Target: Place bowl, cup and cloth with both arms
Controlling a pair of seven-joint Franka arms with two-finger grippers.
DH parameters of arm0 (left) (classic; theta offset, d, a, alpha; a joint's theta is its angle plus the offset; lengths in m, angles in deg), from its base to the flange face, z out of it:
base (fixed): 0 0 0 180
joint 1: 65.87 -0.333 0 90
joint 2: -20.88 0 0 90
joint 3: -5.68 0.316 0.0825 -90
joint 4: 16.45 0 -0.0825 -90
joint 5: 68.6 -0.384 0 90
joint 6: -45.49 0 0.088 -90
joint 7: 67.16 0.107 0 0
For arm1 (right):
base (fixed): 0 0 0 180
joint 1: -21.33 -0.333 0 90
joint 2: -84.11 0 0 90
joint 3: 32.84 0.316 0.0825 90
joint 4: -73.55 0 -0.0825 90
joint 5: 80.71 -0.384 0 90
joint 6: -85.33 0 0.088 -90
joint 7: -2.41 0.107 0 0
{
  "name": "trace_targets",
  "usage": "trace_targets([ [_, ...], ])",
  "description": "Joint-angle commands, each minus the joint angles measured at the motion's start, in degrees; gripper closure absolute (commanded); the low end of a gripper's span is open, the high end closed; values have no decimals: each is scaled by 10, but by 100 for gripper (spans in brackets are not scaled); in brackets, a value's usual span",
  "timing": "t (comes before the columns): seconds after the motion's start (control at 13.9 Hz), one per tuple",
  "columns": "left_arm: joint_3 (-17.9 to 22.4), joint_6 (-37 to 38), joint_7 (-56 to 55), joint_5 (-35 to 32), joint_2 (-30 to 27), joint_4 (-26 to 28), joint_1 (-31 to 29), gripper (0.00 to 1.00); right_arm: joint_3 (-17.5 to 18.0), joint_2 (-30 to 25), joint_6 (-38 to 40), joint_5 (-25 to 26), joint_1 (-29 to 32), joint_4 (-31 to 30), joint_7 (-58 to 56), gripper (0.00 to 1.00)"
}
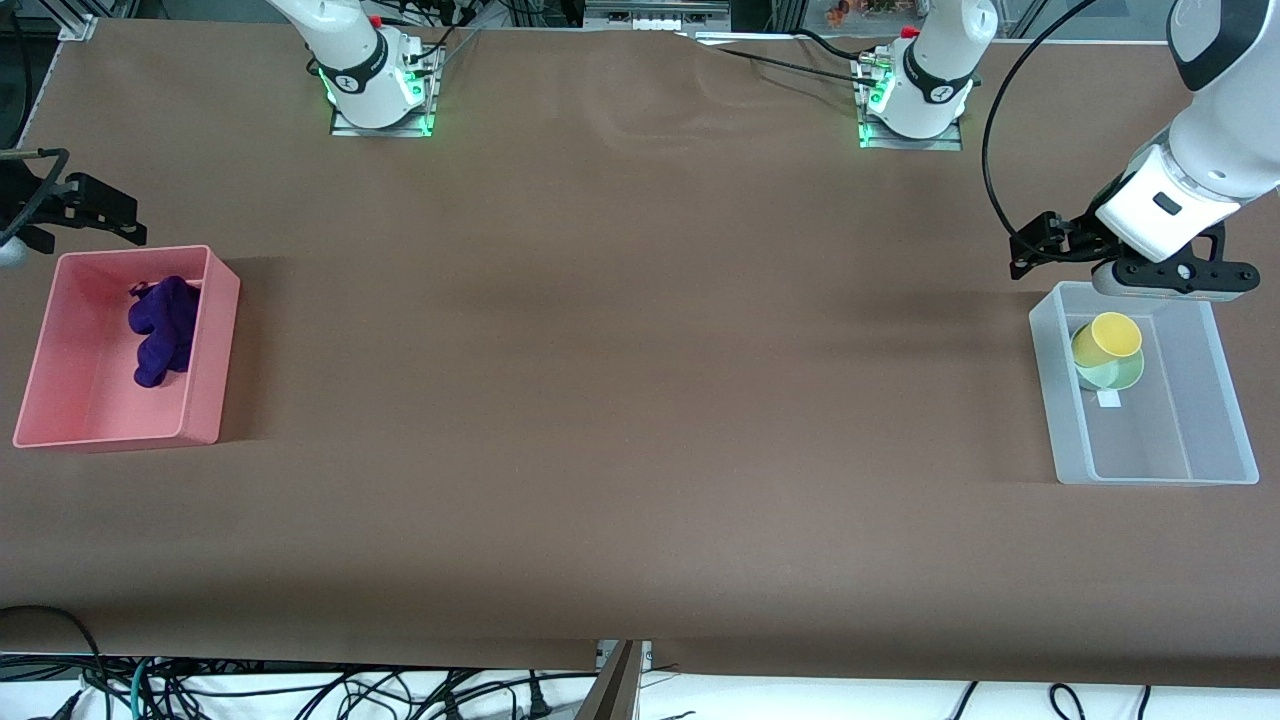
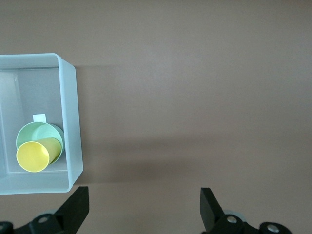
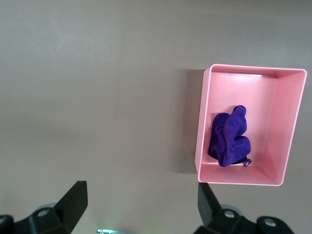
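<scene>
The right gripper (image 1: 70,215) hangs empty at the right arm's end of the table, its fingers (image 3: 73,200) spread apart, at about 11 o'clock of the pink bin (image 1: 215,350). The cloth (image 1: 160,330) lies bunched in that bin, toward its 12 o'clock wall. The left gripper (image 1: 1040,250) hovers with fingers (image 2: 209,207) wide apart at 11 o'clock of the clear bin (image 1: 1160,470). Inside it the cup (image 1: 1108,340) leans tilted in the bowl (image 1: 1118,372).

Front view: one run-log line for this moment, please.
cloth: in pink bin | cup: in bowl, clear bin | both pincers open, empty
</scene>
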Motion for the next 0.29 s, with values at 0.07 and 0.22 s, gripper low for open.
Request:
trace_targets([
  [0.07,-8,6,-5,-6,-11,6,-6,0,-4,6,6,5,-3,16,-5,0],
  [0.22,-7,7,-5,-7,-11,6,-8,0,-4,6,6,5,-3,17,-5,0],
])
